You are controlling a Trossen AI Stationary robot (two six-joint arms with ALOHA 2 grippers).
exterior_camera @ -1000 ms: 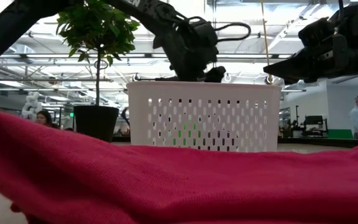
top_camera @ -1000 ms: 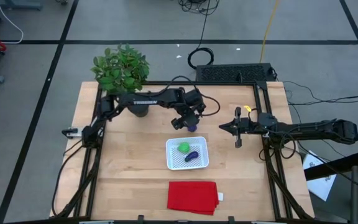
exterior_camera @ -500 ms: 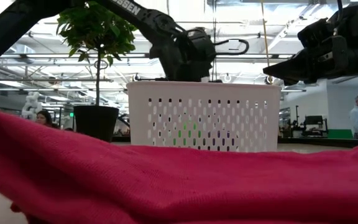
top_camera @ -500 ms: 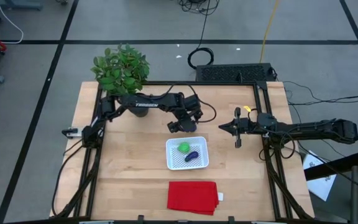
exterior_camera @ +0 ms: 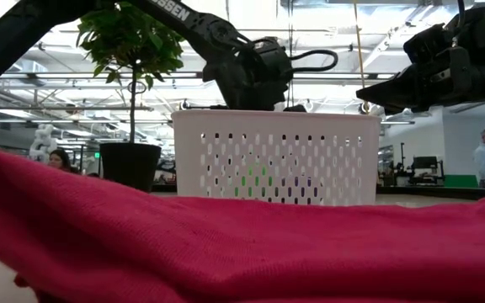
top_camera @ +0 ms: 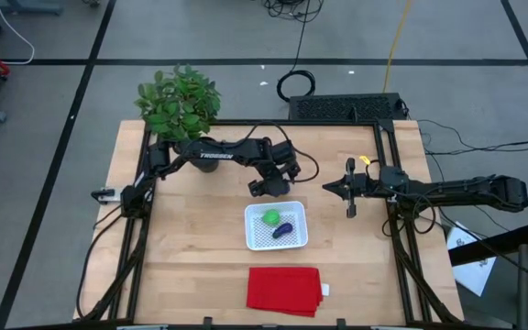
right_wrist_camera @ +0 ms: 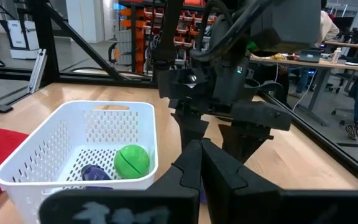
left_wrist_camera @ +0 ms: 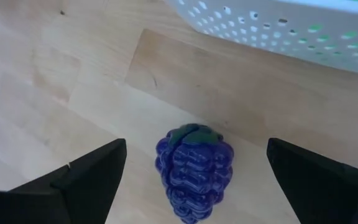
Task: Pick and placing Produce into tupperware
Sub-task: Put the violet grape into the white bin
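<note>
The white perforated tupperware (top_camera: 276, 226) sits mid-table and holds the round green item (top_camera: 270, 217) and the elongated dark purple item (top_camera: 283, 230). The rounded purple item, a toy grape bunch (left_wrist_camera: 194, 171), lies on the wood just beyond the tupperware's far wall (left_wrist_camera: 278, 25). My left gripper (left_wrist_camera: 196, 149) (top_camera: 266, 188) hangs low over it and is open, one finger on either side and neither touching. My right gripper (right_wrist_camera: 201, 149) (top_camera: 328, 188) is shut and waits above the table, to the right of the tupperware.
A folded red cloth (top_camera: 284, 290) lies near the table's near edge and fills the foreground of the low view (exterior_camera: 226, 244). A potted plant (top_camera: 180, 101) stands at the far left corner. Bare wood shows to the left and right of the tupperware.
My left gripper has come down toward the table behind the tupperware and shifted slightly toward the left and near edges. It now stands low around the grape bunch. My right arm has kept still.
</note>
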